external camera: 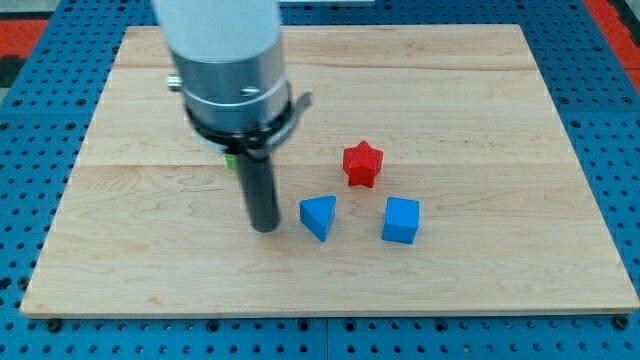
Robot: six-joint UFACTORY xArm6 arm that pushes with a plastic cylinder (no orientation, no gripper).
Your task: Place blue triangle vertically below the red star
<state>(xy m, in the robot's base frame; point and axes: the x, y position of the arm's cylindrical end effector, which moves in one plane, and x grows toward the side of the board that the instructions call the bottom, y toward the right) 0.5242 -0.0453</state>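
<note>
Tip (pixel 265 227) just beside blue triangle (pixel 319 216), apart

Layout as observed, referenced to my tip (pixel 265 228), which rests on the wooden board (pixel 500 120) in its lower middle part.

The blue triangle (pixel 318 216) lies just beside my tip, toward the view's right, with a narrow gap and no contact visible.

The blue cube (pixel 401 220) lies further to the view's right, beyond the triangle, on roughly the same line.

The red star (pixel 362 164) sits to the right of my tip and toward the view's top, above the gap between triangle and cube.

A green block (pixel 230 159), shape not discernible, lies toward the view's top from my tip, largely hidden behind the arm (pixel 225 70).
</note>
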